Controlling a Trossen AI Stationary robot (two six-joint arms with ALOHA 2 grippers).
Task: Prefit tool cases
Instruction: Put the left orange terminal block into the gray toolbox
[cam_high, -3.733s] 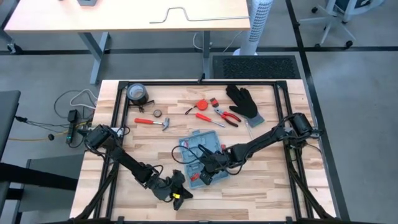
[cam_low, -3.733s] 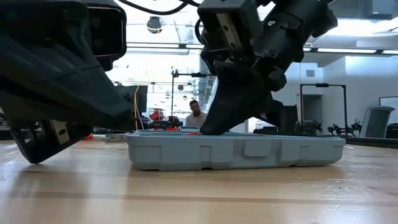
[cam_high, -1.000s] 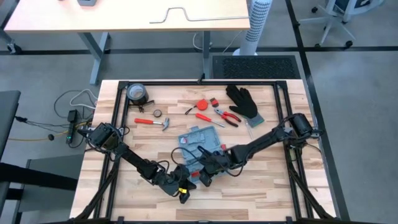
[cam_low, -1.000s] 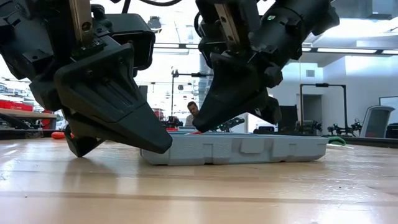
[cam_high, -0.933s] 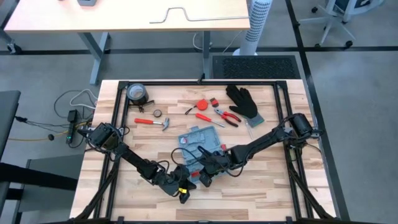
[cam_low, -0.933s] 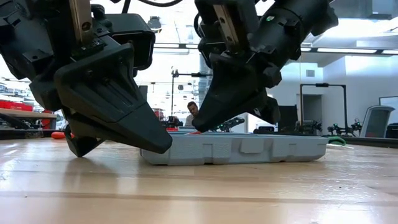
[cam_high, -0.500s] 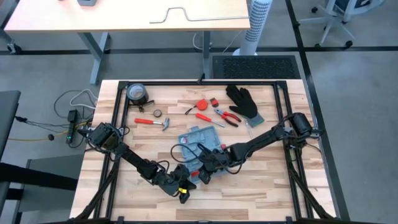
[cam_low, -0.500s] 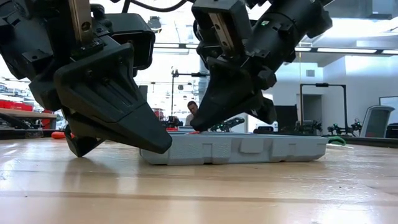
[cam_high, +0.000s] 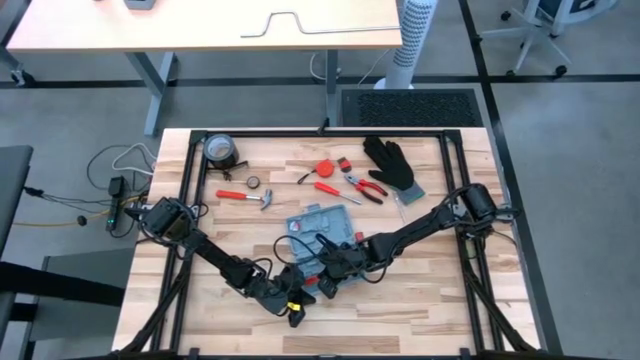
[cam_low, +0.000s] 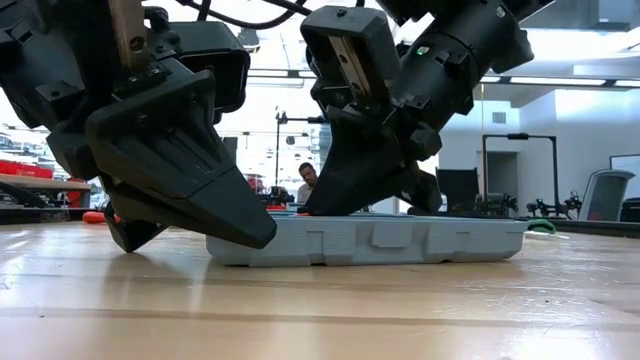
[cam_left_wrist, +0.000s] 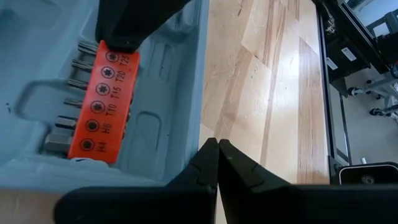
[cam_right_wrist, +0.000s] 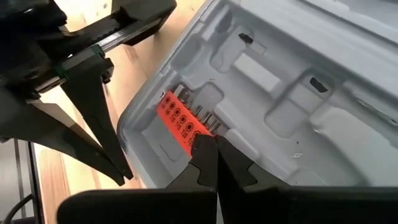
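- The bench (cam_high: 440, 290) — a pale wooden top in a dark frame — carries everything; both dark arms reach in toward its front middle.
- The tool case (cam_high: 322, 232), light blue and lying open and flat, sits near the bench's middle, slightly toward the front; the low view shows its side wall (cam_low: 370, 243) resting level on the wood.
- The black glove (cam_high: 390, 163) lies toward the far right of the bench, well apart from the case.
- The right tool (cam_high: 325, 272) is over the case's near edge, its fingers pressed together with their tips down inside the case, at the orange bit holder (cam_right_wrist: 180, 122).
- The left tool (cam_high: 297, 295) sits just in front of the case, on the bench side of its rim, fingers closed together and holding nothing — its wrist view shows the two tips meeting over bare wood beside the case wall.
- A hammer (cam_high: 248, 198) with a red handle, red-handled pliers (cam_high: 364, 188) and a roll of tape (cam_high: 220, 150) lie along the far half of the bench.
- The orange bit holder is seated in a moulded slot near the case's corner, labelled bits in a row.
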